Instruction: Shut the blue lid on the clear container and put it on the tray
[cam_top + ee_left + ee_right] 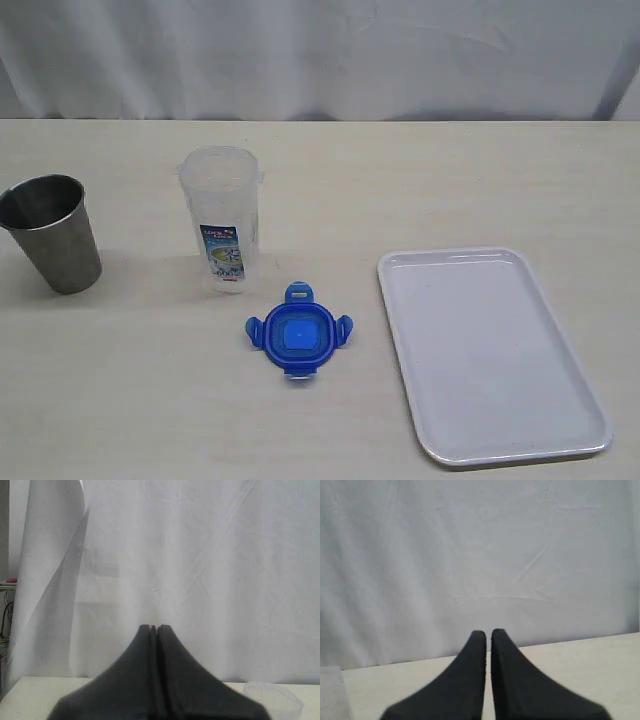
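Observation:
The clear container stands upright and uncovered left of the table's middle, its blue-and-white label facing the camera. The blue lid lies flat on the table just in front of it, flaps spread out. To the right lies the white tray with nothing on it. Neither gripper shows in the exterior view. My left gripper is shut and holds nothing; the container's rim shows faintly beside it. My right gripper is shut to a hairline gap, nothing in it, above the table and facing the curtain.
A tapered steel cup stands at the far left of the table. A white curtain hangs along the table's far edge. A pale translucent shape sits at the edge of the right wrist view; what it is cannot be told.

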Robot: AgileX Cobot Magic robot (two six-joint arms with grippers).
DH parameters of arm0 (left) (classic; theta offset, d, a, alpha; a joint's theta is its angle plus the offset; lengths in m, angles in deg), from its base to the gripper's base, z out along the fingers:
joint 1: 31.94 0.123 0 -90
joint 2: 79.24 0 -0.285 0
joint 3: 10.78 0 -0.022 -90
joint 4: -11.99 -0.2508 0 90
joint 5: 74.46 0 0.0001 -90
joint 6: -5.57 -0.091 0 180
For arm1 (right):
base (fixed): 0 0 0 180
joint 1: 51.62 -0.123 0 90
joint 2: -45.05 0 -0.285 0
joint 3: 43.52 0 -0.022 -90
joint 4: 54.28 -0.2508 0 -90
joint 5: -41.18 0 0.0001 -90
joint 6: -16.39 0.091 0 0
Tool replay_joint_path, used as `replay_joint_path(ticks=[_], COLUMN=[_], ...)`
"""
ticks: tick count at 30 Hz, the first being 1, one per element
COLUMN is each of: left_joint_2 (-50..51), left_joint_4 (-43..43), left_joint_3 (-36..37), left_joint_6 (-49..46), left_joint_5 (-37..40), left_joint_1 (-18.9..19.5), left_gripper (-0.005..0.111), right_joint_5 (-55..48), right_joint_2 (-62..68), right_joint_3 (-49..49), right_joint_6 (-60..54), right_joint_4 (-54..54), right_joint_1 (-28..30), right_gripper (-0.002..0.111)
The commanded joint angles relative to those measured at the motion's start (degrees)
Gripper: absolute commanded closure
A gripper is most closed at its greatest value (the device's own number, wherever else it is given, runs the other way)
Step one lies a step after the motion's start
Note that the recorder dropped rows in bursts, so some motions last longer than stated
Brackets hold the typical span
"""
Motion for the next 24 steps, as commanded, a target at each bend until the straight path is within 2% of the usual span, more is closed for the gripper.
replay_joint_path(ticks=[1,7,11,14,16,20,21,24], left_joint_2=[0.00,0.00,0.00,0.00,0.00,0.00,0.00,0.00], left_joint_4=[0.32,0.32,0.32,0.32,0.32,0.32,0.32,0.32], left_joint_3=[0.08,0.08,0.08,0.08,0.08,0.08,0.08,0.08], left_joint_6=[0.24,0.24,0.24,0.24,0.24,0.24,0.24,0.24], left_joint_5=[-0.02,-0.05,-0.05,-0.05,-0.05,-0.05,-0.05,-0.57], left_joint_1=[-0.50,-0.50,-0.50,-0.50,-0.50,-0.50,-0.50,-0.50], left_gripper=[0.107,0.107,0.107,0.107,0.107,0.107,0.107,0.107], right_joint_5=[1.68,1.97,10.45,10.37,9.71,8.61,8.91,8.37], right_joint_2=[0.07,-0.21,-0.47,-0.47,-0.47,-0.57,-0.71,-0.93], right_joint_3=[3.62,5.45,5.45,5.45,5.45,5.45,5.45,5.45], right_joint_6=[-6.41,-6.92,0.84,2.22,7.55,46.76,66.89,92.90], right_joint_4=[-0.07,8.94,12.15,16.16,22.76,64.77,83.28,106.63], right_joint_1=[-0.41,-0.55,-0.55,-0.55,-0.55,-0.55,-0.55,-0.55], right_gripper=[0.104,0.104,0.104,0.104,0.104,0.104,0.104,0.104])
